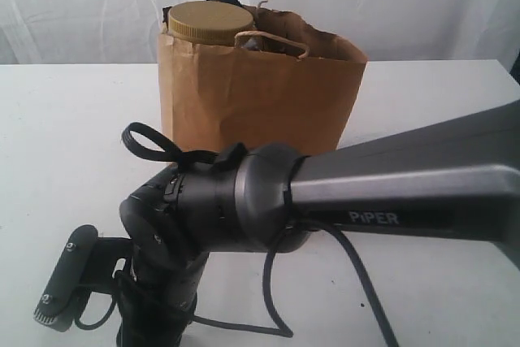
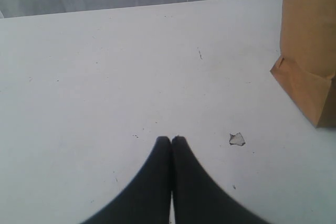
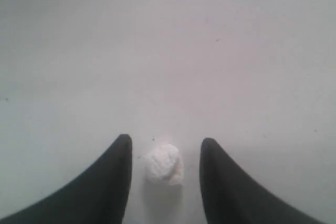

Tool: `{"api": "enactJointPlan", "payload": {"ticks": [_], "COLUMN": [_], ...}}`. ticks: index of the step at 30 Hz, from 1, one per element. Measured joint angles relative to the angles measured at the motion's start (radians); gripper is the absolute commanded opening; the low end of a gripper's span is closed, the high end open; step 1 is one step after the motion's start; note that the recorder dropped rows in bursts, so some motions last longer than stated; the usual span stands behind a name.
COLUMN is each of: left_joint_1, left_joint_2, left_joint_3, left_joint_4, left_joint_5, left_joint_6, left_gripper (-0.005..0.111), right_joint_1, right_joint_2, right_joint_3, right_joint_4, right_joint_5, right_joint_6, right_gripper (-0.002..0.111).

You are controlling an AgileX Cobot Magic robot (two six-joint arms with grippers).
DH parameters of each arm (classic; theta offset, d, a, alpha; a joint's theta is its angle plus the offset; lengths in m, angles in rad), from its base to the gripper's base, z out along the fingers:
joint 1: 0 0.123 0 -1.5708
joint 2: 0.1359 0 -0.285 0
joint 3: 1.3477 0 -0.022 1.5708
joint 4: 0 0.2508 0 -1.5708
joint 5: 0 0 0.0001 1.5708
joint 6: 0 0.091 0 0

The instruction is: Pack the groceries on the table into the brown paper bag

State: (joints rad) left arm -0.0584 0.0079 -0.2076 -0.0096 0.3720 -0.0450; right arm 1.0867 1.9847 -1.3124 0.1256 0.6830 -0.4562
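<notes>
Bag (image 1: 260,95): upright on the table (image 1: 65,136), toward its far side.
Jar (image 1: 210,20): inside the bag, olive lid above the rim.
Left gripper (image 2: 171,139): jaws closed, empty, above bare table.
Right gripper (image 3: 165,148): jaws apart, white crumpled scrap (image 3: 164,164) between them, touching neither.

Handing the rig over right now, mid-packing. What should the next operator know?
Left gripper: shut, empty, over the table near the brown paper bag.
Right gripper: open, straddling a white crumpled scrap, which is not a grocery.
Done: olive-lidded jar stands in the bag, lid above the rim.
To do: no loose groceries show, but an arm hides the near table in the exterior view; check there.
</notes>
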Motion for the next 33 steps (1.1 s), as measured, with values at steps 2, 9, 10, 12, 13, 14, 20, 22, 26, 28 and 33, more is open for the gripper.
{"api": "enactJointPlan", "payload": {"ticks": [2,9,10,12,13,14,20,22,26,28,33], "left_joint_1": [0.0,0.0,0.0,0.0,0.0,0.0,0.0,0.0,0.0,0.0,0.0], "left_joint_2": [0.0,0.0,0.0,0.0,0.0,0.0,0.0,0.0,0.0,0.0,0.0], "left_joint_3": [0.0,0.0,0.0,0.0,0.0,0.0,0.0,0.0,0.0,0.0,0.0], "left_joint_4": [0.0,0.0,0.0,0.0,0.0,0.0,0.0,0.0,0.0,0.0,0.0], "left_joint_5": [0.0,0.0,0.0,0.0,0.0,0.0,0.0,0.0,0.0,0.0,0.0], "left_joint_6": [0.0,0.0,0.0,0.0,0.0,0.0,0.0,0.0,0.0,0.0,0.0], "left_gripper": [0.0,0.0,0.0,0.0,0.0,0.0,0.0,0.0,0.0,0.0,0.0], "right_joint_1": [0.0,0.0,0.0,0.0,0.0,0.0,0.0,0.0,0.0,0.0,-0.003], "right_joint_2": [0.0,0.011,0.018,0.03,0.034,0.038,0.045,0.045,0.045,0.024,-0.185], "right_joint_3": [0.0,-0.001,-0.001,-0.001,-0.001,-0.001,-0.001,-0.001,-0.004,-0.009,-0.031], "right_joint_4": [-0.022,-0.019,-0.019,-0.017,-0.015,-0.015,-0.015,-0.014,-0.011,-0.009,0.018], "right_joint_5": [0.0,0.009,0.019,0.048,0.062,0.074,0.069,0.053,0.065,0.127,0.231], "right_joint_6": [0.023,0.036,0.037,0.038,0.038,0.038,0.038,0.038,0.038,0.054,0.098], "right_gripper": [0.04,0.04,0.04,0.04,0.039,0.038,0.013,0.003,0.0,0.0,0.0]}}
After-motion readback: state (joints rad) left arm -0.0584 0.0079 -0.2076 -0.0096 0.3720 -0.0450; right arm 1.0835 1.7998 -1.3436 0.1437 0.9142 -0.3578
